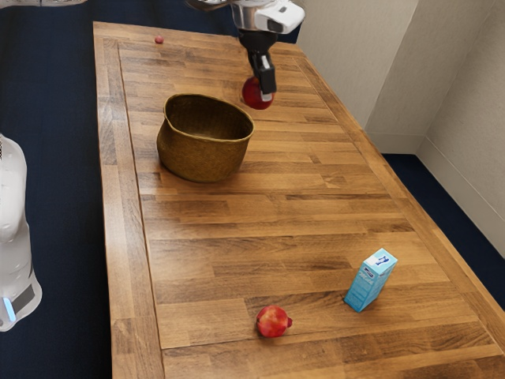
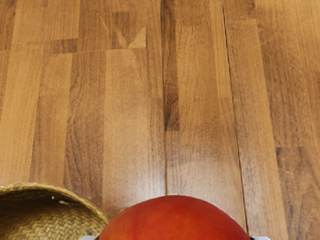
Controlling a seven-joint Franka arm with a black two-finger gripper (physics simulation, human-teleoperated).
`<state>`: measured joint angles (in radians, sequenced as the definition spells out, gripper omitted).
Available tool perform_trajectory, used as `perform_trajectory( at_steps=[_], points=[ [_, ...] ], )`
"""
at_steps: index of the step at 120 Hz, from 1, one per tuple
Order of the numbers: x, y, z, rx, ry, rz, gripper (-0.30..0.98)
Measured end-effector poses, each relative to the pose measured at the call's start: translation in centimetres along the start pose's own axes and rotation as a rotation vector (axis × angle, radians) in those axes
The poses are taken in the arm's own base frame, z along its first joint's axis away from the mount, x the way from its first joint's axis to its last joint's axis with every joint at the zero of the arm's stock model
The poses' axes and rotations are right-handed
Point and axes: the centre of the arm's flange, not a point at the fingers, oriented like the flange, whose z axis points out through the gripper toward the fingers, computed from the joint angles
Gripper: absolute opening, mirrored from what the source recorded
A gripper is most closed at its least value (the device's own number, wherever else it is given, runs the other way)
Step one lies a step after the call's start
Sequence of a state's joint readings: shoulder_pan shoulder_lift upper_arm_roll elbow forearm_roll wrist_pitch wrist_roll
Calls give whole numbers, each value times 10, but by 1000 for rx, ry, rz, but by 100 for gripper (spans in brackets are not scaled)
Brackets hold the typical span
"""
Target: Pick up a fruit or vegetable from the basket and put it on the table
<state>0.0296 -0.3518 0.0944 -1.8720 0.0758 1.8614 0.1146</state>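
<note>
My gripper (image 1: 267, 85) is beyond the basket, toward the far end of the table, shut on a round red fruit (image 1: 254, 94). In the wrist view the red fruit (image 2: 175, 220) bulges up large at the lower edge, with a bit of fingertip at each side of it. The woven basket (image 1: 203, 155) stands upright on the wooden table (image 1: 260, 213); the fruit is outside it, off its rim. Part of the basket (image 2: 55, 192) appears beside the fruit in the wrist view. The basket's floor is mostly hidden in the exterior view.
A red pomegranate-like fruit (image 1: 273, 321) lies at the exterior view's bottom, with a blue carton (image 1: 370, 280) standing to the right of it. A small red item (image 1: 159, 39) rests near the table's far edge. A white robot part (image 1: 14, 229) is at the exterior view's left.
</note>
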Motion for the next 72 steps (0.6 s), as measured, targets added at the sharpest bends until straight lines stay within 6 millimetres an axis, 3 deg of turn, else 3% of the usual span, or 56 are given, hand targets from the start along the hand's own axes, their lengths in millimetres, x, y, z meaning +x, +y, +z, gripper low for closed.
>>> perform_trajectory(
  at_steps=[7, 17, 33, 50, 59, 72],
  points=[
    [17, 46, -9, -25, 1, 75, 24],
    [26, 101, -17, -58, -5, 164, 23],
    [26, 156, -9, -90, -44, 258, 23],
    [26, 170, -2, -102, -70, 284, 22],
    [26, 171, -1, -106, -76, 289, 41],
    [25, 171, 0, -112, -83, 294, 56]
  ],
)
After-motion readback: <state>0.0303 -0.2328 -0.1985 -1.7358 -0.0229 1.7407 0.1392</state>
